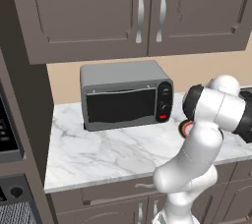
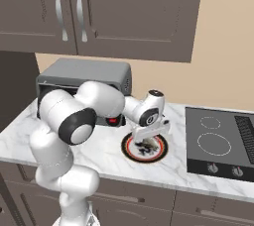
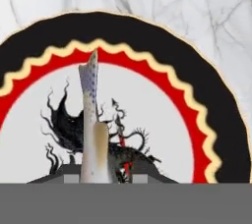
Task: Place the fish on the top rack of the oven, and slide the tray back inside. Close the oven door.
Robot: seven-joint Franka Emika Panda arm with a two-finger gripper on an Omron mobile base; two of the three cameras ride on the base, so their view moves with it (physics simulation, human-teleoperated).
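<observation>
The fish (image 3: 93,120), slim, speckled grey and beige, lies on a round plate (image 3: 216,120) with a black rim, a red band and a dragon drawing. My gripper (image 3: 106,176) is down on the plate (image 2: 130,148), pointing straight down, with its fingers closed in on the fish's near end. From the right base view the gripper (image 2: 147,143) hangs over the plate's middle, on the marble counter (image 2: 99,158). The oven (image 1: 9,144) is a dark strip at the far left edge, with a patch of grey mesh, the top rack (image 1: 17,214), below it. The oven door is out of view.
A grey toaster oven (image 1: 125,95) stands at the back of the counter, left of the plate. A black cooktop (image 2: 221,141) lies to the right. Brown wall cabinets (image 1: 147,7) hang overhead. Bare marble (image 1: 108,149) stretches in front of the toaster oven.
</observation>
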